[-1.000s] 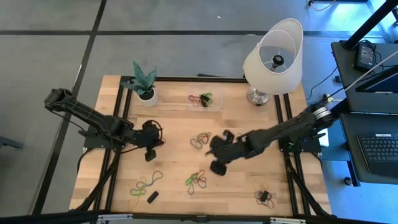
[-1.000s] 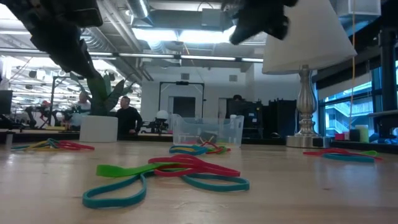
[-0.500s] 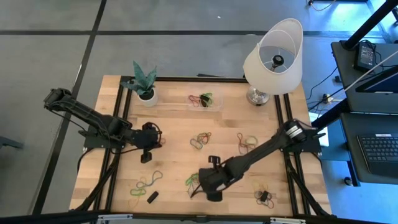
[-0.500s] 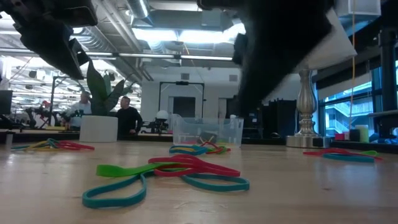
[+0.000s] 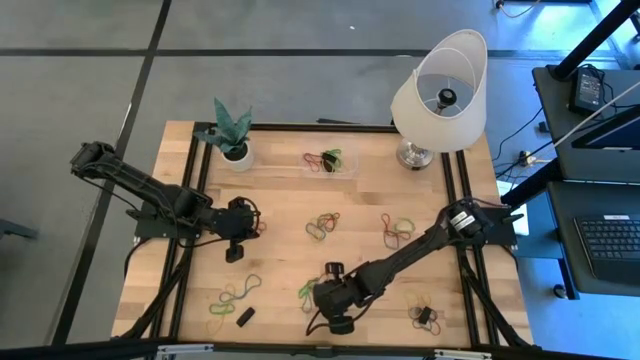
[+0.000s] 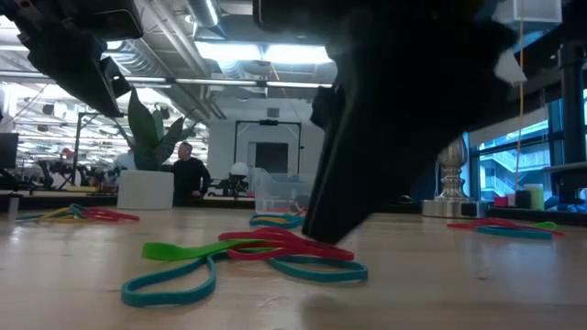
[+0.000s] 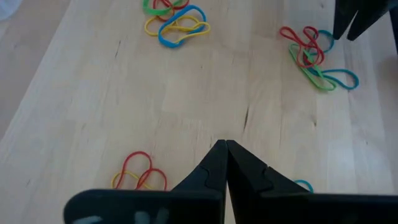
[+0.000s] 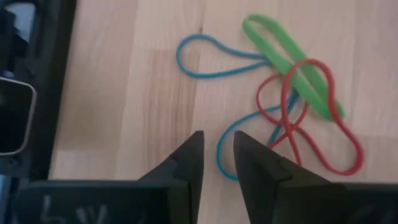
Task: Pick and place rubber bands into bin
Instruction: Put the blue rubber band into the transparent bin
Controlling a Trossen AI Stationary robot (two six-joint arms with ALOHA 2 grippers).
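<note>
The pale wooden table (image 5: 280, 255) under me is scattered with elastic loops. Nearest, my right gripper (image 8: 217, 152) hangs just over a tangle of rubber bands (image 8: 292, 93), green, red and blue, jaws parted a little and holding nothing. If I close here I may catch only one blue loop, or drag the knotted cluster along and shed it on the way. My left gripper (image 7: 226, 149) waits clenched and empty by the table's left side. Farthest, the bin (image 5: 331, 160) sits between plant pot (image 5: 238, 156) and lamp (image 5: 438, 95).
</note>
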